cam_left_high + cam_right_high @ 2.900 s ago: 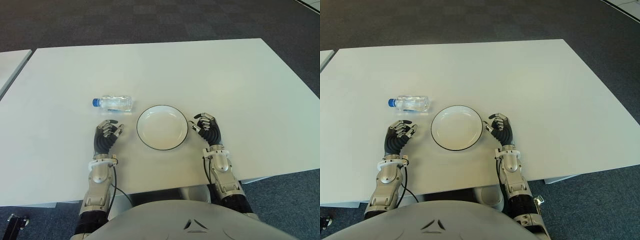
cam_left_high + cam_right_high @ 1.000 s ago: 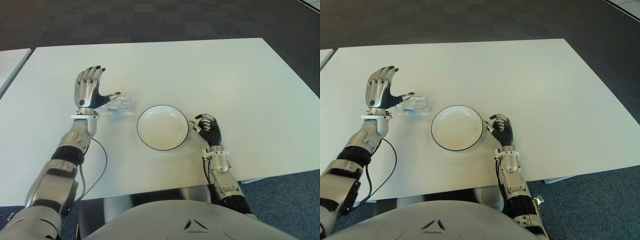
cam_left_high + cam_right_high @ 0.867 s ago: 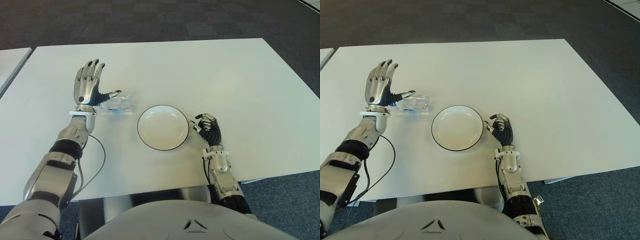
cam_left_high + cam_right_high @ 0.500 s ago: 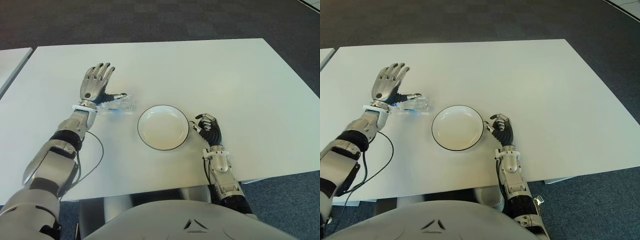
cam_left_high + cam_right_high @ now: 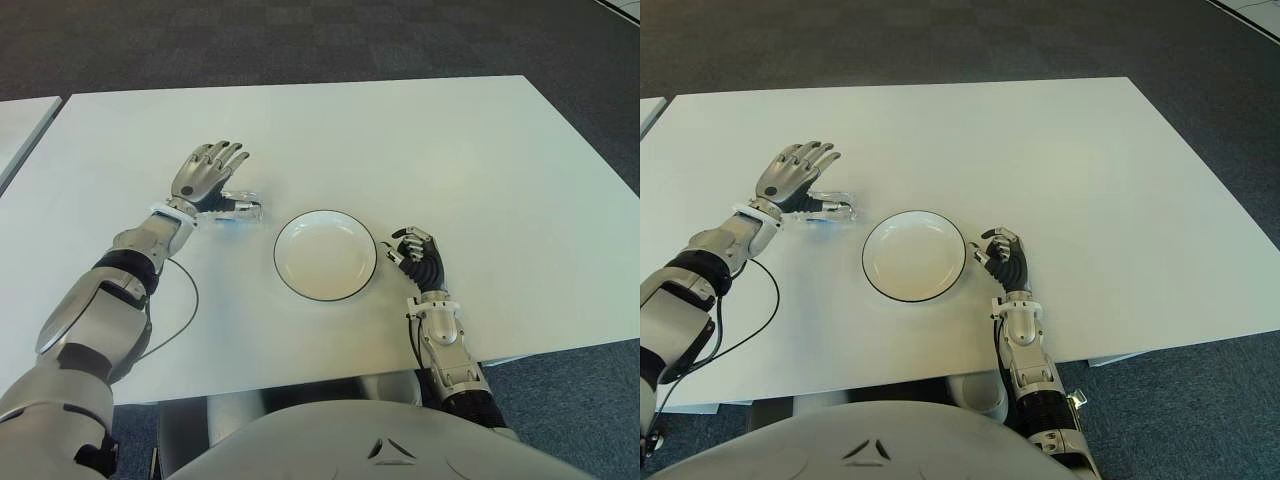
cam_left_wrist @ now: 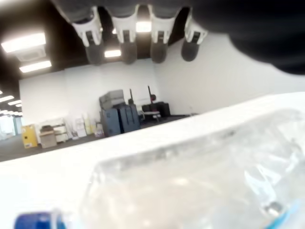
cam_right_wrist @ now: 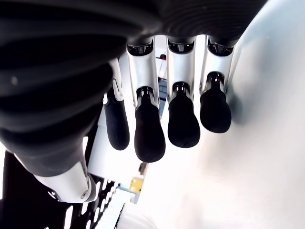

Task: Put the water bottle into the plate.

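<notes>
The bottle (image 5: 238,208) lies on its side on the table (image 5: 420,150), left of the plate (image 5: 325,254), toward the table's left edge. The left hand (image 5: 205,172) hovers over it, fingers spread, gripping nothing. The right hand (image 5: 418,258) shows just right of the plate, fingers curled, empty.

The bottle looks light, smooth and round; it may roll. Grasp across mid-body.

The left wrist view shows the blue cap (image 6: 35,222), which the eye views do not.
</notes>
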Robot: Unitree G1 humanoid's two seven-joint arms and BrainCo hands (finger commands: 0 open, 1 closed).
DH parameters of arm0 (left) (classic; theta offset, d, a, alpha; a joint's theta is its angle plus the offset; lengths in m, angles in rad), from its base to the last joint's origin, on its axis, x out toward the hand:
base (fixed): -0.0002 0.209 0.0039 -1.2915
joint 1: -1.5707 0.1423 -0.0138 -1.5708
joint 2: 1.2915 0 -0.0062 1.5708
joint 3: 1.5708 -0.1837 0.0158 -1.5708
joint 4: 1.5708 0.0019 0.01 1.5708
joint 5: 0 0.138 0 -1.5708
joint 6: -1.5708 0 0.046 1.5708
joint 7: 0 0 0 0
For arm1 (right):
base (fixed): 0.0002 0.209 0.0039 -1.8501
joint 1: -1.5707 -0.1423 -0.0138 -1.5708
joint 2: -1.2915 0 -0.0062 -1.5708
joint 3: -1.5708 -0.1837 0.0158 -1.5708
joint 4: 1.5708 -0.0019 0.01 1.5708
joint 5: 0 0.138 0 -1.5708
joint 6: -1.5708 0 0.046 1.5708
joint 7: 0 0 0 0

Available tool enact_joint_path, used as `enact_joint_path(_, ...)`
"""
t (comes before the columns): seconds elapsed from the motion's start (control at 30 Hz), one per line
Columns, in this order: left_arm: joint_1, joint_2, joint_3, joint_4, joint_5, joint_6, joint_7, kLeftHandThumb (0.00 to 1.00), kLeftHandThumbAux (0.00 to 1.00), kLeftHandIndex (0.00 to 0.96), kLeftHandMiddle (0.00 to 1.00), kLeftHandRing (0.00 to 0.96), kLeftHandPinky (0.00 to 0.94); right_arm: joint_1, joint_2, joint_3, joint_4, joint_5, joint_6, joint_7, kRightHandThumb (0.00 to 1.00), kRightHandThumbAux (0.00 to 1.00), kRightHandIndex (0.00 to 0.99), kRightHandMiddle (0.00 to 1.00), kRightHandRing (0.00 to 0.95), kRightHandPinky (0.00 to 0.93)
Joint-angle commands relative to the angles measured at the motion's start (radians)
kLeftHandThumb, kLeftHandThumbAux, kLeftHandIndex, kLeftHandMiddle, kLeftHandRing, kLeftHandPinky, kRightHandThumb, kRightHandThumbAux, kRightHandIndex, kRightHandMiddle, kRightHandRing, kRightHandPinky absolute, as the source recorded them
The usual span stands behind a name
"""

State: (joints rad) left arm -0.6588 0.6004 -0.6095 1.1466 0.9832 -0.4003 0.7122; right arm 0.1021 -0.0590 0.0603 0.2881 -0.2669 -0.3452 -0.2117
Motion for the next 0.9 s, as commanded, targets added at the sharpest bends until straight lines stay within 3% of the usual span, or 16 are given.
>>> enact_joint_path(0.03, -0.012, -0.004, -0.049, 0.048, 0.02, -0.028, -0.054, 0.52, 0.161, 0.0, 0.0, 0.0, 0.0, 0.01, -0.001, -0.001, -0.005, 0.001, 0.024, -0.001, 0.705, 0.73, 0.435, 0.74, 0.741, 0.74)
enact_joint_path(0.43, -0.015, -0.007, -0.138, 0.112, 0.041, -0.093, -0.069, 0.524, 0.169, 0.0, 0.0, 0.0, 0.0, 0.022, -0.005, -0.002, -0.019, 0.006, 0.023, 0.005, 0.705, 0.73, 0.435, 0.733, 0.735, 0.735)
enact_joint_path(0.9, -0.025, -0.005, -0.214, 0.126, 0.054, -0.108, -0.099, 0.515, 0.173, 0.0, 0.0, 0.0, 0.0, 0.032, -0.006, 0.001, -0.034, -0.006, 0.05, 0.002, 0.704, 0.731, 0.435, 0.731, 0.729, 0.725)
